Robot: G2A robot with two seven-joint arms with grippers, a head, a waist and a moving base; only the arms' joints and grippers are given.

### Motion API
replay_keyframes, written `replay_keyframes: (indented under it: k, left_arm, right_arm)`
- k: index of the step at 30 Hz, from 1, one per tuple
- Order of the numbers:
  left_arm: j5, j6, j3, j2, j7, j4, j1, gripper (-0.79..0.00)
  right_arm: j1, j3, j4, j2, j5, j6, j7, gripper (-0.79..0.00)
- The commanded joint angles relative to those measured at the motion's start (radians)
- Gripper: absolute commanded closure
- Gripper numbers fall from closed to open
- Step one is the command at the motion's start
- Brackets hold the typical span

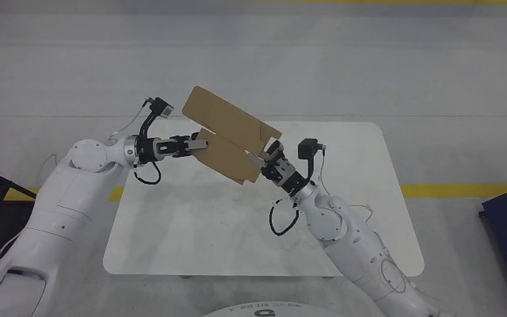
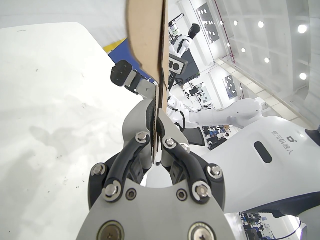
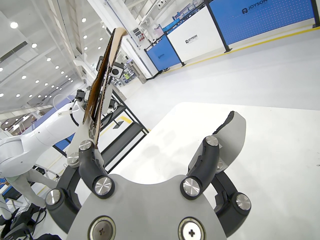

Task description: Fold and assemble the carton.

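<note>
Carton (image 1: 230,131) flat, nothing folded yet: early stage.
Left gripper (image 1: 203,144) pinches its left edge above the table (image 1: 348,206); right gripper (image 1: 261,159) spread, one finger against the right edge.

the flattened carton (image 1: 230,135) hangs tilted in the air above the far left part of the worktop (image 1: 356,222), between the 2 claws. the left claw (image 1: 203,144) grips its left edge. the right claw (image 1: 261,161), spread wide, sits at its near right corner, with 1 finger (image 3: 80,131) against the board.
</note>
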Motion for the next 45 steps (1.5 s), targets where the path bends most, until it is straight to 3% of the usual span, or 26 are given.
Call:
replay_keyframes:
  k: [1, 21, 28, 33, 45]
  left_arm:
    - [0.005, -0.003, 0.001, 0.001, 0.003, 0.003, -0.003, 0.000]
    - [0.164, -0.090, 0.033, 0.030, 0.090, -0.013, -0.021, 0.000]
    - [0.284, -0.147, 0.063, 0.036, 0.147, -0.006, -0.032, 0.000]
    - [0.267, -0.151, 0.093, 0.037, 0.151, -0.012, -0.040, 0.000]
    - [0.105, -0.116, 0.138, 0.065, 0.116, -0.063, -0.047, 0.000]
  right_arm:
    - [-0.001, 0.000, 0.000, -0.001, -0.008, -0.002, -0.001, -0.785]
    - [-0.017, 0.045, 0.003, -0.014, 0.039, 0.047, -0.034, -0.785]
    - [-0.029, 0.067, 0.013, -0.017, -0.013, 0.122, -0.068, -0.785]
    - [-0.025, 0.063, 0.020, -0.021, -0.047, 0.138, -0.055, -0.785]
    - [-0.020, 0.089, 0.042, -0.021, -0.006, 0.038, 0.000, -0.785]
